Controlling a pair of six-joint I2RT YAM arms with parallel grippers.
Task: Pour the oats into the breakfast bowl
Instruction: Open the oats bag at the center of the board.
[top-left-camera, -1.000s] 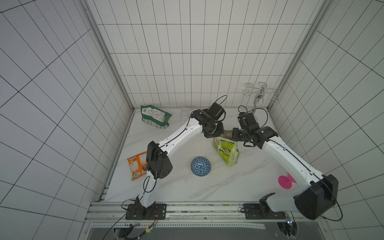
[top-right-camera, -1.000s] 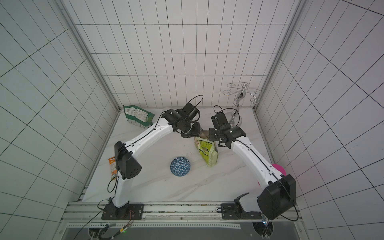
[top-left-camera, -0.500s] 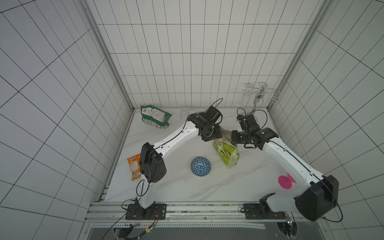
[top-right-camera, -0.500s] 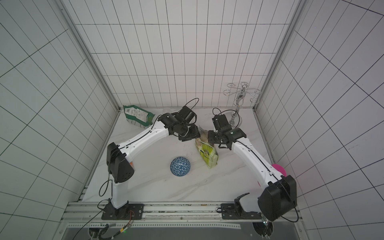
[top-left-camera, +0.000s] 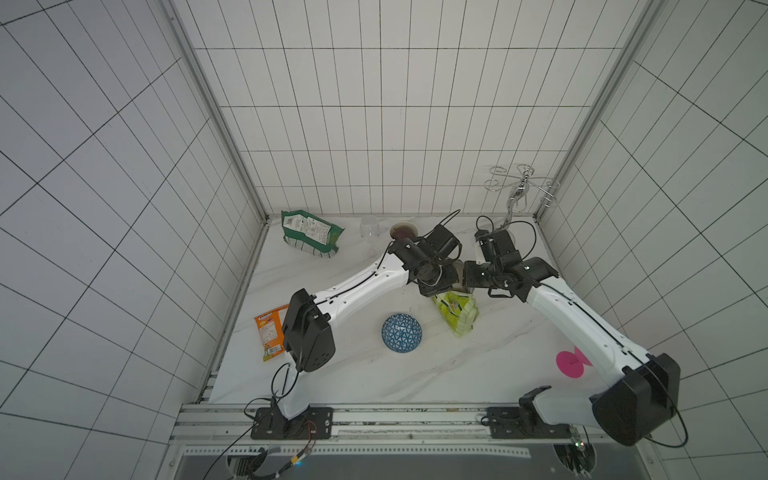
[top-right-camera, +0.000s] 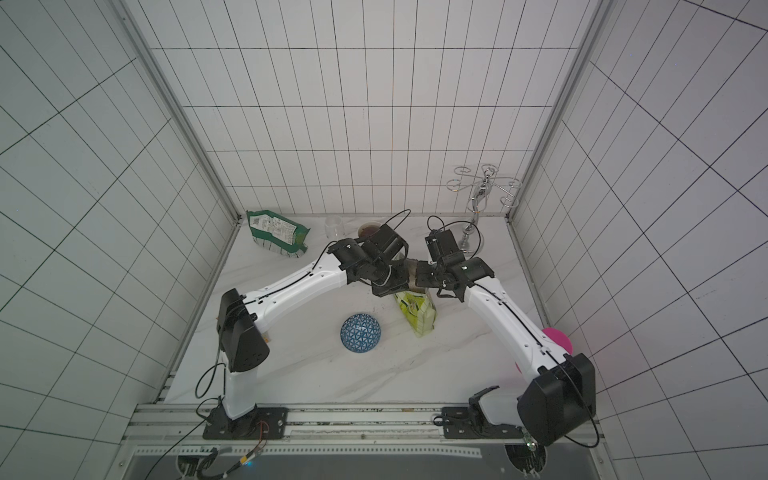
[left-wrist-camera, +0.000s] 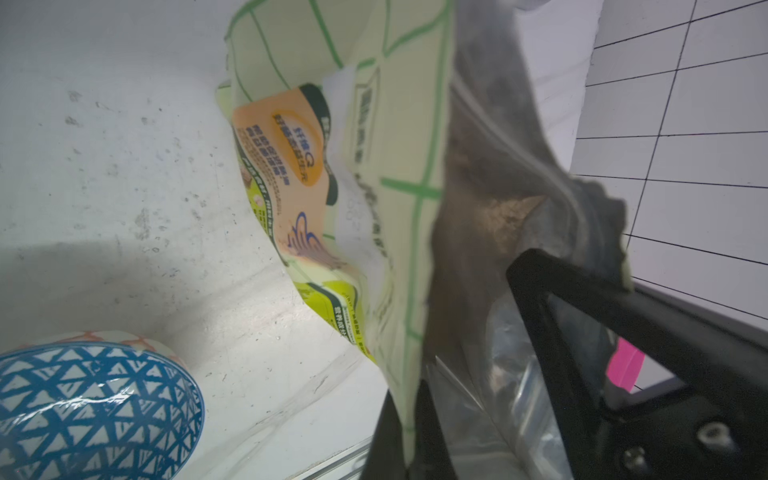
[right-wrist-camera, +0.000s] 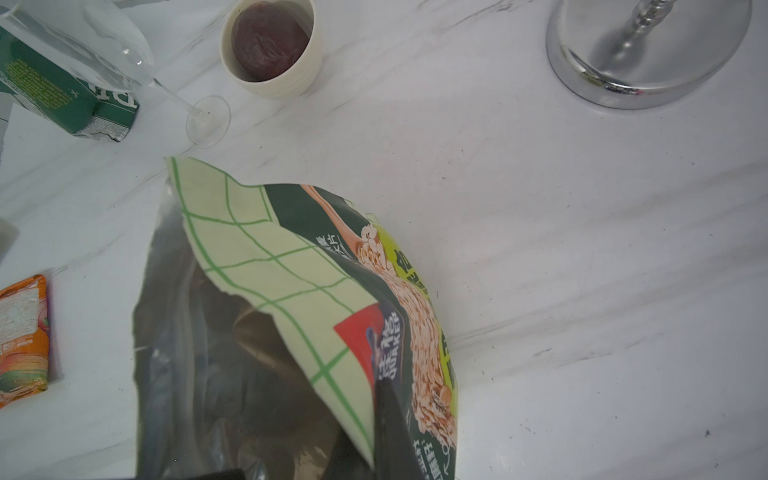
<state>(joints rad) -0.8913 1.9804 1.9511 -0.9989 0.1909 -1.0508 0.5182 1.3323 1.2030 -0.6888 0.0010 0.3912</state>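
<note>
The lime-green and white oat pouch (top-left-camera: 455, 312) (top-right-camera: 417, 312) stands on the marble table with its top pulled open, silver lining showing. My left gripper (top-left-camera: 448, 281) (left-wrist-camera: 409, 432) is shut on one wall of the mouth. My right gripper (top-left-camera: 468, 277) (right-wrist-camera: 368, 449) is shut on the opposite wall, beside the printed oat picture (right-wrist-camera: 415, 316). The oats inside are too dim to make out. The blue breakfast bowl (top-left-camera: 402, 333) (left-wrist-camera: 91, 411) with its white triangle mesh sits on the table just front-left of the pouch, apart from it.
A dark green bag (top-left-camera: 309, 232), a wine glass (right-wrist-camera: 124, 54) and a small white bowl with a dark inside (right-wrist-camera: 270, 45) stand along the back. A chrome rack (top-left-camera: 517, 191) is at the back right, an orange packet (top-left-camera: 270, 332) by the left wall, a pink object (top-left-camera: 571, 363) at front right.
My left arm drew a little to the left and then came back onto the pouch's top. The pouch, the bowl and my right arm stay about where they were.
</note>
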